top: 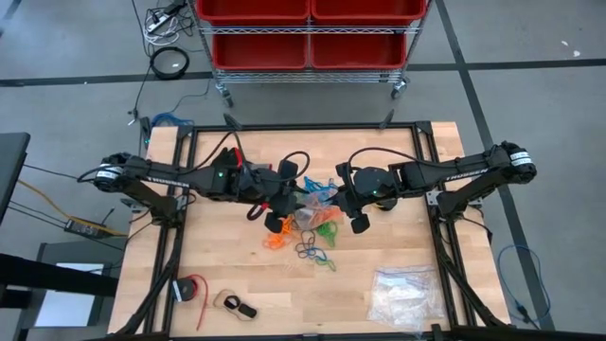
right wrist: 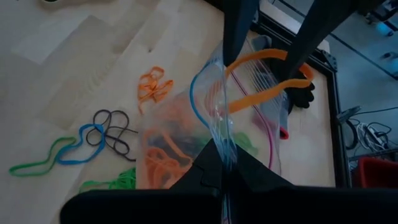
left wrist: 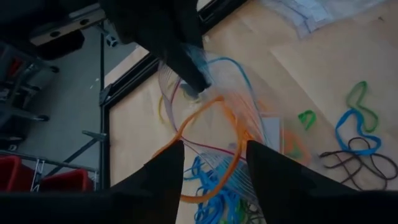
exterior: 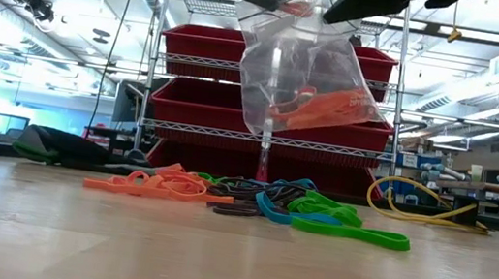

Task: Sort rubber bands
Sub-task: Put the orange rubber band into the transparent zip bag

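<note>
Held up above the worktop (top: 398,260): a clear plastic bag (exterior: 303,69) with orange rubber bands (exterior: 327,106) already inside, its rim pinched between the pressed-together right jaws (right wrist: 225,163). Just across the bag's mouth, the left jaws (left wrist: 211,158), spread apart, with an orange band (left wrist: 214,134) looping between and beyond them over the opening; whether that loop is free of the fingers cannot be told. Below the jaws, loose rubber bands (exterior: 250,203) in orange, green, blue and black lying in a small heap on the wood, more orange ones among them. Judged step: dropping an orange band into the bag. To do it well: keep the right pinch firm and the mouth gaping, spread the left jaws fully over the opening, and lift away straight so the loop does not snag and drag back out.
</note>
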Controlling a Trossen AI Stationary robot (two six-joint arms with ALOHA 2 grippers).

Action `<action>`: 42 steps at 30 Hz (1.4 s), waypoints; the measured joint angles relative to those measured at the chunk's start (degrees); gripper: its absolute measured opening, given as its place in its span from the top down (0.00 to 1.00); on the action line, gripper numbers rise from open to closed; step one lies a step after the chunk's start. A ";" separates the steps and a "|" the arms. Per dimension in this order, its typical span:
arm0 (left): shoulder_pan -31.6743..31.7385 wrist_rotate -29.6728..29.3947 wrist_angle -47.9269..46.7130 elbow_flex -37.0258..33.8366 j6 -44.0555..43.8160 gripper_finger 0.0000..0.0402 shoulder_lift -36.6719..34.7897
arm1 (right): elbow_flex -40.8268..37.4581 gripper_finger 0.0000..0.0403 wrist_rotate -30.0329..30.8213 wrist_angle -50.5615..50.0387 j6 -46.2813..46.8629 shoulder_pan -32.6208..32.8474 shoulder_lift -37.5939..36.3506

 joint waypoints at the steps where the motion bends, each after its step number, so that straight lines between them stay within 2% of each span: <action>1: -0.18 -0.02 0.01 0.00 -0.02 0.54 0.00 | 0.00 1.00 0.02 0.02 0.00 0.00 0.00; 14: -2.69 0.73 0.20 0.02 -1.60 0.54 -0.52 | 0.00 1.00 0.75 0.02 0.11 -0.70 0.00; 28: -7.11 0.67 -2.58 6.27 -2.01 0.58 -0.59 | 0.00 1.00 2.02 0.03 0.00 -0.72 0.00; 33: -9.13 -2.41 -6.03 7.46 -2.52 0.58 -0.59 | 0.00 1.00 2.09 0.02 0.00 -0.72 0.00; 42: -9.58 -2.90 -20.31 5.32 -17.56 0.58 -0.59 | 0.00 1.00 2.09 0.02 0.02 -0.70 0.00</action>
